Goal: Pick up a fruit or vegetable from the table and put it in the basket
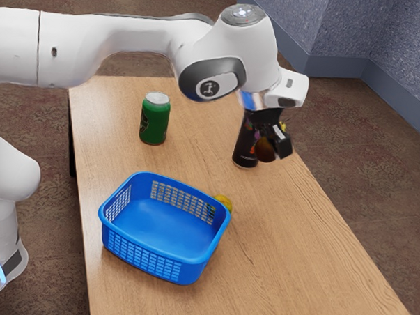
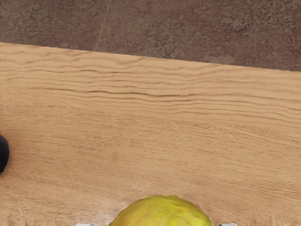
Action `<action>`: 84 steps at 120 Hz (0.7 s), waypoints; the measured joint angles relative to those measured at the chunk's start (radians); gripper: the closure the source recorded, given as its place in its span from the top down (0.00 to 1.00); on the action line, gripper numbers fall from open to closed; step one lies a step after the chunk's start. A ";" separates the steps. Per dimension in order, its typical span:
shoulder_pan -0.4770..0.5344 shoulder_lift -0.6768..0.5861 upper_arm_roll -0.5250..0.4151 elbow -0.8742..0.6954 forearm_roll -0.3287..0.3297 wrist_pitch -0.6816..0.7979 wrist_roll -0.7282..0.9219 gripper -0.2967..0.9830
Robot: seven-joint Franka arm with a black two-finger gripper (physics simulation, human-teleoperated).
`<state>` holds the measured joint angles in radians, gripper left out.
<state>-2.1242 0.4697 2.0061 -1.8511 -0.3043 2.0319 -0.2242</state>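
Observation:
My gripper (image 1: 271, 145) is beyond the basket, near the table's far long edge, shut on a rounded fruit (image 1: 265, 150) that looks brownish orange there. At the wrist view's lower edge the fruit (image 2: 162, 214) is yellow, with a tip of the gripper (image 2: 156, 225) on either side. The blue basket (image 1: 166, 262) stands upright on the table, its floor bare. Another yellow fruit (image 1: 224, 201) lies just outside the basket's wall, partly hidden by the rim.
A dark bottle (image 1: 245, 147) stands close behind the held fruit; its dark edge (image 2: 3, 153) shows in the wrist view. A green can (image 1: 155, 119) stands upright behind the basket. The wooden table (image 1: 284, 266) ends beside the hand.

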 joint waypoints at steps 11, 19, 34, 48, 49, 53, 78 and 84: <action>-0.003 -0.006 -0.017 0.011 -0.008 -0.171 -0.072 0.45; -0.022 -0.011 -0.026 0.013 -0.019 -0.266 -0.122 0.45; -0.038 -0.015 -0.033 0.016 -0.030 -0.395 -0.204 0.45; -0.039 -0.023 -0.037 -0.007 -0.033 -0.460 -0.263 0.44; -0.040 -0.023 -0.037 -0.008 -0.033 -0.464 -0.266 0.44; -0.048 -0.023 -0.038 -0.016 -0.033 -0.480 -0.277 0.45; -0.066 -0.021 -0.036 -0.041 -0.029 -0.548 -0.333 0.44; -0.067 -0.022 -0.036 -0.042 -0.028 -0.557 -0.344 0.44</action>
<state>-2.1910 0.4481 1.9697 -1.8930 -0.3327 1.4751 -0.5678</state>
